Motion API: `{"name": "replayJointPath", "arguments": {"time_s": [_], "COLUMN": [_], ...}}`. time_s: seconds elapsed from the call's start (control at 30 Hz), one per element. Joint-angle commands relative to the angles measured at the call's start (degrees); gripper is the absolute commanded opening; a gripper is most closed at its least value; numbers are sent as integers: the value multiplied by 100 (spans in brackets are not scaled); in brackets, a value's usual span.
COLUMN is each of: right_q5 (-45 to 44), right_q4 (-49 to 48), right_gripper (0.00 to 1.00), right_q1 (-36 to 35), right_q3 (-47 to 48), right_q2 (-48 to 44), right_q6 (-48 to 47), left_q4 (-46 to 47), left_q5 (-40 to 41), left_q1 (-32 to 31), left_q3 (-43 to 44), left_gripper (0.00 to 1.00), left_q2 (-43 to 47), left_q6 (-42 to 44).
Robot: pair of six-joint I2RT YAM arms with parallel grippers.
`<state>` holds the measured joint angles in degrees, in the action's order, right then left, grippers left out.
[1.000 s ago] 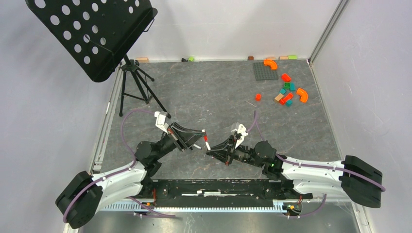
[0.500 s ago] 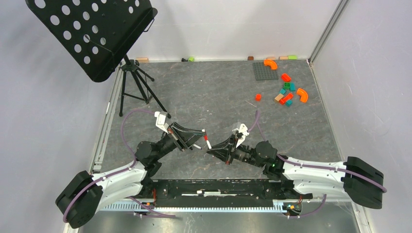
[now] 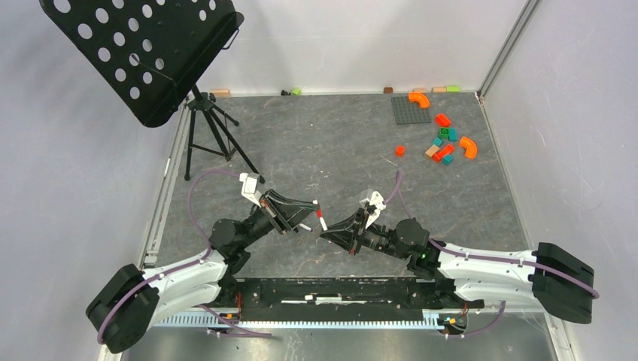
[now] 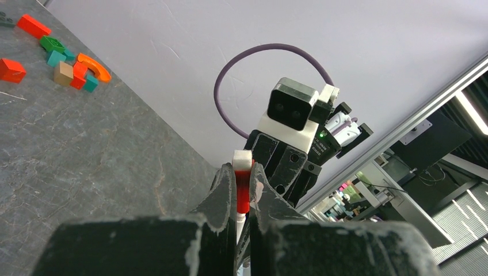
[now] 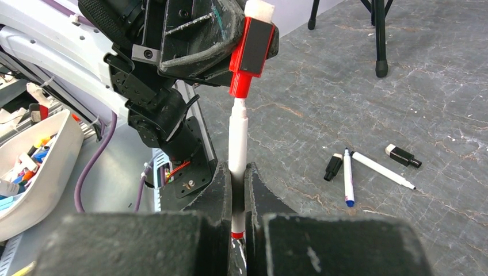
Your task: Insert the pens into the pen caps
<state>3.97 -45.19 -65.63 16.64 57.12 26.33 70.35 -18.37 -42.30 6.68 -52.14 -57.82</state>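
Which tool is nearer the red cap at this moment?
Left. The left tool is shut on the red cap itself; the right tool grips the pen by its white barrel, farther down, not touching the cap.

Left arm (image 3: 180,274) and right arm (image 3: 481,263) both reach inward, forearms angled toward each other. Left gripper (image 4: 243,172) is clamped on the red cap (image 4: 243,195). Right gripper (image 5: 237,172) is clamped on the pen (image 5: 237,135). Fingertips face each other, close together.

Red pen (image 3: 323,223) held aloft (tilted).
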Motion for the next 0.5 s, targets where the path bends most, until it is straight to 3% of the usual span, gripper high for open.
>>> {"name": "replayJointPath", "arguments": {"time_s": [0.0, 0.47], "right_q5": [-86, -203], "right_q4": [-147, -55], "right_gripper": [0, 0], "right_q1": [-29, -29], "right_q3": [280, 373], "right_q2": [21, 133], "right_q6": [69, 310], "left_q4": [152, 178], "left_q5": [61, 103], "left_q1": [-56, -120], "left_q3": [71, 53], "left_gripper": [2, 2], "left_q2": [-22, -100], "left_q6": [359, 420]}}
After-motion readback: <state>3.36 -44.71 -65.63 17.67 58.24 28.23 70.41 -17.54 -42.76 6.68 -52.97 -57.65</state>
